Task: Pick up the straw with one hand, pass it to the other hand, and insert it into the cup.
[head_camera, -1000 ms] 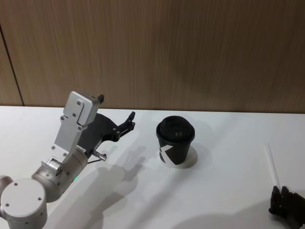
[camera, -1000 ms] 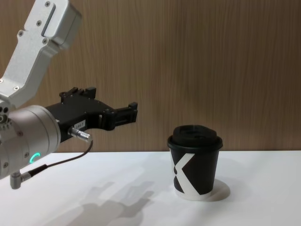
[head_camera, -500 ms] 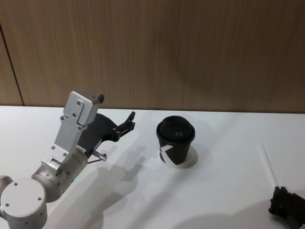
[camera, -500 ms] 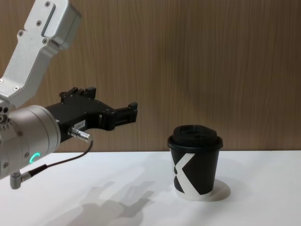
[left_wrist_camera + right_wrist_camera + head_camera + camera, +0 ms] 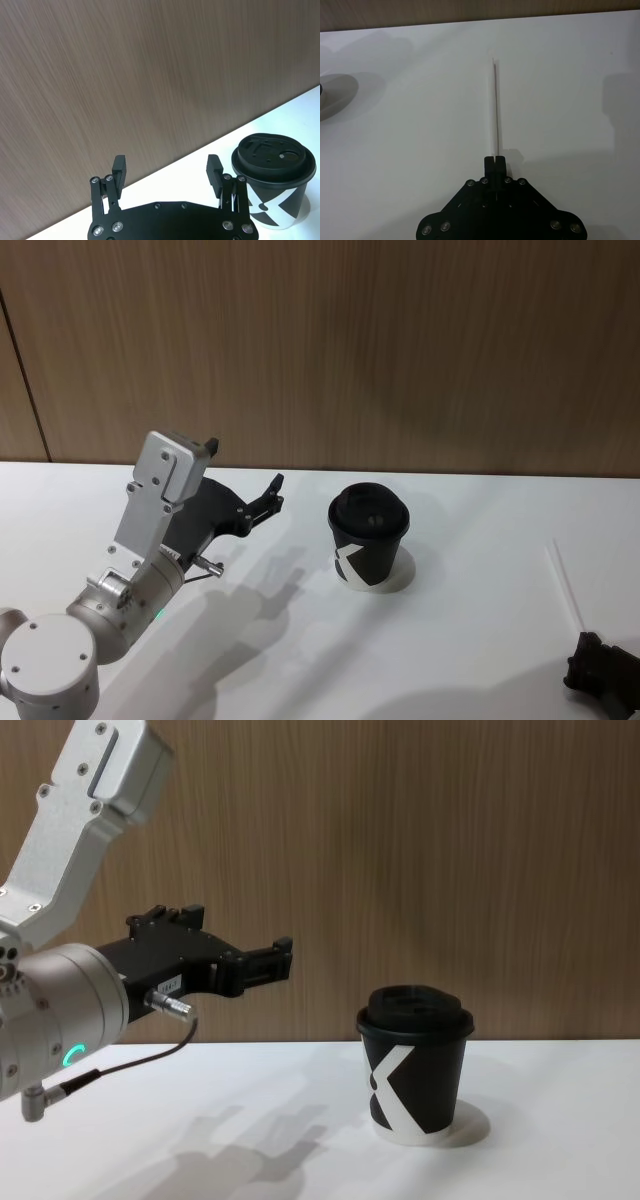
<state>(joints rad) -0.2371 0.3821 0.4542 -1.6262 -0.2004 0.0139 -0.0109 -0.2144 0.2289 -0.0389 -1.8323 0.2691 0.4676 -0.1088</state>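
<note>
White table [image 5: 300, 660] under it all. Left of the cup [image 5: 368, 537] and up in the air, the left gripper [image 5: 167, 169], fingers spread wide, holding nothing. Far to the right of the cup and down low, the right gripper [image 5: 495, 161], pinched tight on one end of the straw [image 5: 495, 107]. Long, thin and white, pointing away from that gripper, well apart from the cup.

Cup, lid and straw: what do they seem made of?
The cup: likely paper, matte black with printed white mark. The lid: likely plastic, moulded relief and slight sheen. The straw, in the right claw: thin, white, straight; paper or plastic, cannot tell.
</note>
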